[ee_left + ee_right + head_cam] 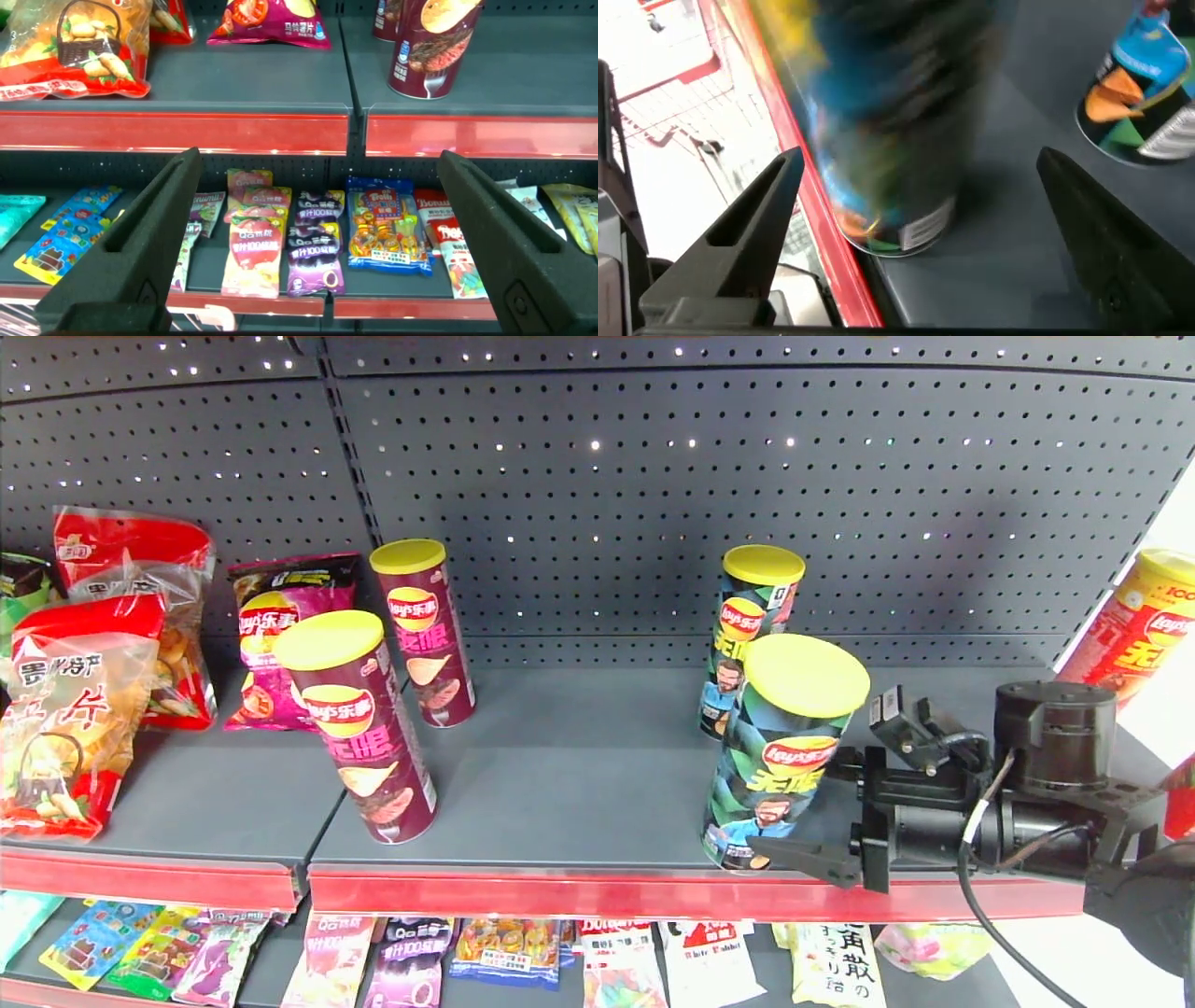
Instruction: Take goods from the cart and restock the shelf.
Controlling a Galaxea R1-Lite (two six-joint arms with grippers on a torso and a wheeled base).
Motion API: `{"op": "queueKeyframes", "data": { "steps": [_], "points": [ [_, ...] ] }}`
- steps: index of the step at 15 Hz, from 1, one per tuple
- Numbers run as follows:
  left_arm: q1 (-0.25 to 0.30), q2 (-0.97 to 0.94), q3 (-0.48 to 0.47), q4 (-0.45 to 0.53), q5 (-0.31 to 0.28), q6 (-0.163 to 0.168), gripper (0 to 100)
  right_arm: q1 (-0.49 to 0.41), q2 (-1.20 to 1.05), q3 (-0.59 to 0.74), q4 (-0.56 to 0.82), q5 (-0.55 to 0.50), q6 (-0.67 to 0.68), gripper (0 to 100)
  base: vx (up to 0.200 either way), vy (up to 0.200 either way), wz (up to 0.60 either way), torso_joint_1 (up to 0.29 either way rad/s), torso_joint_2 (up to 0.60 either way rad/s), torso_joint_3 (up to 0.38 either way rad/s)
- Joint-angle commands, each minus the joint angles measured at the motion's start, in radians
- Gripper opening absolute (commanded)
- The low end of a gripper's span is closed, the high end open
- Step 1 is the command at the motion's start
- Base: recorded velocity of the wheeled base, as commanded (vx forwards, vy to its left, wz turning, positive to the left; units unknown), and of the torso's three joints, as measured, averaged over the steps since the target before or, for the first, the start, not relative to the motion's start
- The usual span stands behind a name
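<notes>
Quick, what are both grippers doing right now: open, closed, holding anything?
Left gripper: open, holding nothing.
Right gripper: open, straddling the green chip can that stands on the shelf, not clamped on it.

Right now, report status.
Left gripper open, empty. Right gripper open, fingers flanking green cylindrical chip can with yellow lid, upright on grey shelf. Matching can close behind.

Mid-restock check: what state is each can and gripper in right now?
Front green can: upright, lid on, at shelf front.
Rear green can: upright, lid on.
Maroon cans: upright, lids on.
Red can: lid on.
Right gripper: open, around front green can.
Left gripper: open, empty.
</notes>
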Motion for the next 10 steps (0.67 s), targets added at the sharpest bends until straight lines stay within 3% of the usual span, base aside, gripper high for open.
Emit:
{"op": "queueKeyframes", "data": {
  "steps": [1,5,10],
  "points": [
    [0.0,0.001,0.0,0.0,0.0,0.0,100,-0.017,-0.028,0.024,-0.002,0.001,0.001,100,0.0,0.0,0.0,0.0,0.0,0.0],
    [0.0,0.001,0.0,0.0,0.0,0.0,100,-0.075,-0.109,0.11,-0.002,-0.013,0.002,100,0.0,0.0,0.0,0.0,0.0,0.0],
    [0.0,0.001,0.0,0.0,0.0,0.0,100,-0.078,-0.284,0.245,-0.002,-0.18,0.042,100,0.0,0.0,0.0,0.0,0.0,0.0]
  ]
}}
